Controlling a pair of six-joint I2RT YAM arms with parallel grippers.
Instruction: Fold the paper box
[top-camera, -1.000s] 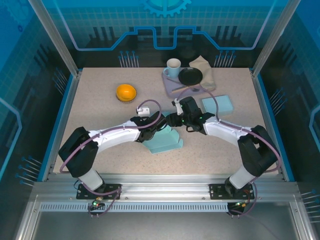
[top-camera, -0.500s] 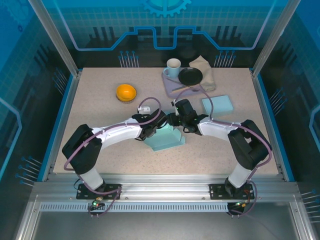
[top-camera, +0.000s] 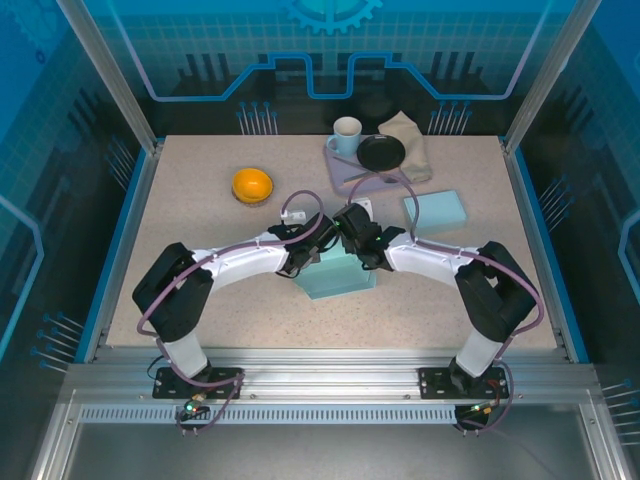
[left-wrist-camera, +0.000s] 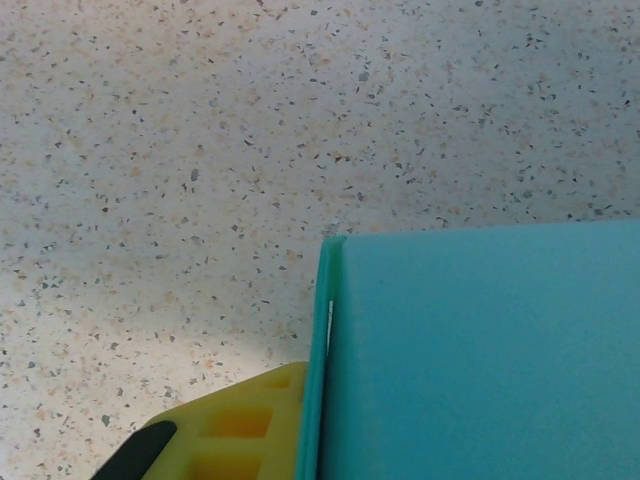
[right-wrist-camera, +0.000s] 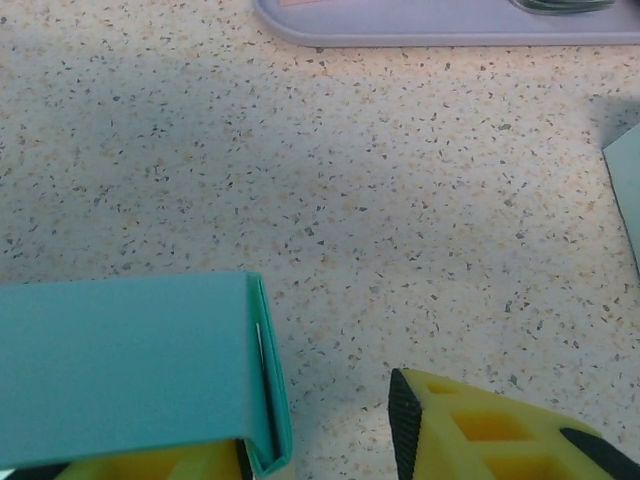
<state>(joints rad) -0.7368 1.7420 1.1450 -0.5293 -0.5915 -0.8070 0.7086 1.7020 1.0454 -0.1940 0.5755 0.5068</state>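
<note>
Paper box (top-camera: 340, 278), teal, part folded, sits mid-table (top-camera: 200, 240) w/ both arms meeting over its far edge. L gripper (top-camera: 303, 258) is at the box's far-left corner. R gripper (top-camera: 350, 245) is just right of it on the far side, so there's hardly any room btw the two.

Bare tabletop runs wide to the left & along the box's near side. Orange (top-camera: 252, 185) is well apart, far-left. The far side is tighter: a lilac tray (top-camera: 345, 172) w/ a black dish (top-camera: 381, 152) lies near, behind R gripper. A white mug (top-camera: 346, 134) stands at the tray's far-left corner, w/ a beige cloth (top-camera: 410, 132) beside the tray. A flat teal piece (top-camera: 437, 209) lies right of the R arm, near but apart.

L wrist cam gives what the top view can't. An upright teal panel fills the lower right, its folded vertical edge crisp. One yellow finger (left-wrist-camera: 245, 425) w/ a black pad sits tight against that edge from the left; the other is hidden behind the panel. The pincer is pinching the box wall. Open speckled top lies beyond.

R wrist cam shows the jaws spread. One finger (right-wrist-camera: 150, 465) is tucked under a teal flap w/ a doubled edge. The other (right-wrist-camera: 480, 435) stands apart over bare table, not touching paper. The tray rim shows at the top & the teal piece's corner at the right edge.
</note>
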